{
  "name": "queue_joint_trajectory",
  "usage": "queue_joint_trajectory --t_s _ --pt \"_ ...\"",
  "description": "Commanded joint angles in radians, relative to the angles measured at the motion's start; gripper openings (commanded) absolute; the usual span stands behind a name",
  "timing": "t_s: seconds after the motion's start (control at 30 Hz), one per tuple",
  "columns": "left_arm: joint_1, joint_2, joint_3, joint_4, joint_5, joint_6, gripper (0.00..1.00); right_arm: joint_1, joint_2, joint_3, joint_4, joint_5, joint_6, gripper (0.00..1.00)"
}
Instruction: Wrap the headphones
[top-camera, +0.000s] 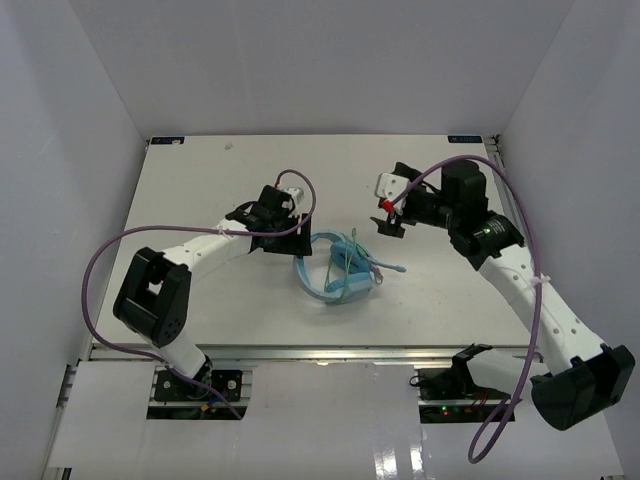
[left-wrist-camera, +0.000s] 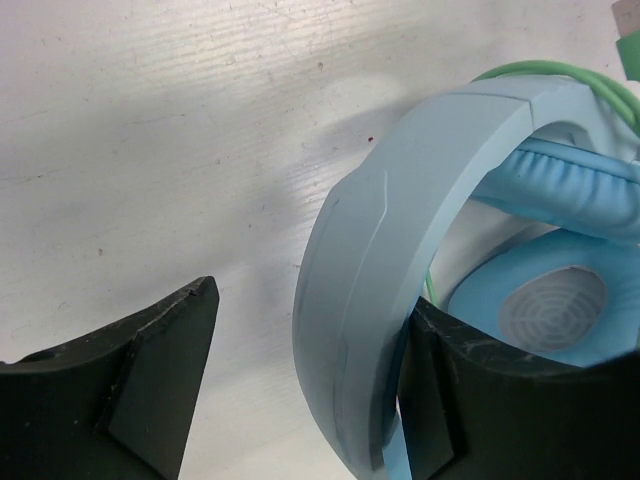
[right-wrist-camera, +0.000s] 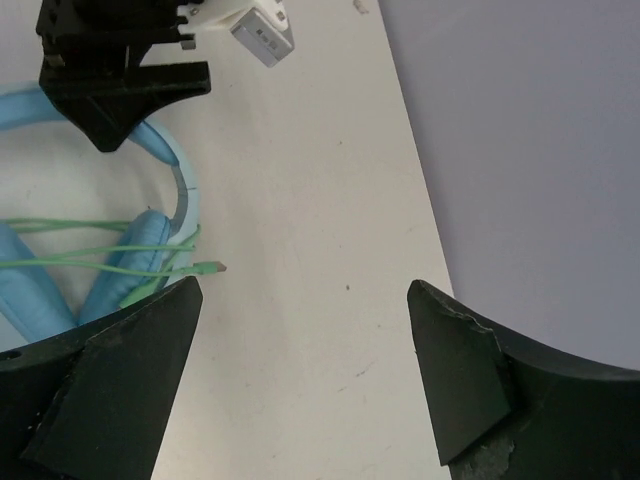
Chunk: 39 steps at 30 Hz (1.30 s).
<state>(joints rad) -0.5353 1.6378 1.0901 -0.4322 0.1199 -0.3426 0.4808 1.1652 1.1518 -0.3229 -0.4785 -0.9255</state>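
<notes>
Left gripper (left-wrist-camera: 312, 300): jaws apart, straddling the smooth pale-blue band of the headphones (top-camera: 345, 280). Padded cups, thin green cable (right-wrist-camera: 100, 250) strung across. Right gripper (right-wrist-camera: 302, 290): jaws wide apart, at headphones' 2 o'clock. Headphones lie mid-tabletop (top-camera: 200, 180).

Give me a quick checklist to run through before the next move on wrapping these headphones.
1. Is the left gripper open: ok, jaws apart.
2. Is the headband between its jaws: ok, close against one finger.
3. Is the right gripper free: ok, open, holding nothing, off to the side of the headphones.
4. Is the cable gathered: ok, green strands cross the earcups.
5. Is the plug tucked in: not ok, it lies loose on the table.
</notes>
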Motion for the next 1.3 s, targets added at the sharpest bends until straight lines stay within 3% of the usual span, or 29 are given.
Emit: queue_joint_trajectory --t_s 0.0,0.13,0.53,0.6,0.67,0.73,0.83,0.97,1.13,1.27 --pt "0.014 -0.079 0.04 0.017 0.016 -0.023 0.8 -0.086 -0.099 -0.074 0.019 -0.095 0.272 0.9" --pt "0.018 -0.121 0.043 0.017 0.04 -0.018 0.84 -0.171 -0.158 -0.161 0.035 -0.146 0.328 0.9" --pt "0.02 -0.237 0.06 0.017 0.162 0.01 0.87 -0.226 -0.175 -0.208 0.059 -0.209 0.424 0.9" --pt "0.02 -0.306 0.063 0.017 0.17 0.022 0.88 -0.241 -0.179 -0.217 0.075 -0.171 0.516 0.9" --pt "0.02 -0.389 0.046 0.02 0.168 0.051 0.88 -0.253 -0.19 -0.224 0.086 0.005 0.647 0.9" --pt "0.02 -0.467 0.009 0.038 0.138 0.065 0.88 -0.268 -0.199 -0.227 0.079 0.05 0.687 0.9" --pt "0.02 -0.722 -0.189 0.181 0.087 0.089 0.9 -0.319 -0.247 -0.269 0.091 0.089 0.748 0.9" --pt "0.023 -1.006 -0.403 0.237 0.027 0.106 0.97 -0.328 -0.306 -0.329 0.105 0.244 0.88 0.9" --pt "0.023 -1.179 -0.519 0.216 0.005 0.129 0.98 -0.339 -0.341 -0.364 0.063 0.434 0.926 0.9" --pt "0.023 -1.221 -0.524 0.193 0.012 0.141 0.98 -0.37 -0.372 -0.395 0.053 0.413 0.945 0.9"
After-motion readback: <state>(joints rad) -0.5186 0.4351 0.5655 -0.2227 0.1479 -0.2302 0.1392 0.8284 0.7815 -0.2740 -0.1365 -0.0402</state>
